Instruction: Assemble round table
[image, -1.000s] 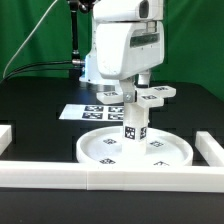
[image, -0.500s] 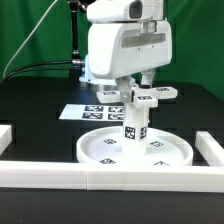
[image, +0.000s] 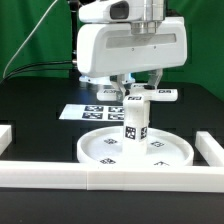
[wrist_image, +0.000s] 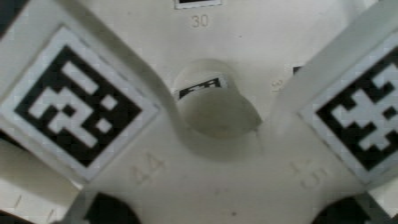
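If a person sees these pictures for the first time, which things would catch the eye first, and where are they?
First comes the big white robot arm head, hanging over the middle of the black table. Below it, a short thick white cylinder leg with black-and-white tags stands upright in the centre of the large rimmed white round disc near the front rail. The flat white cross-shaped piece lies just above the leg's top, and the wrist view looks down onto its tagged arms.
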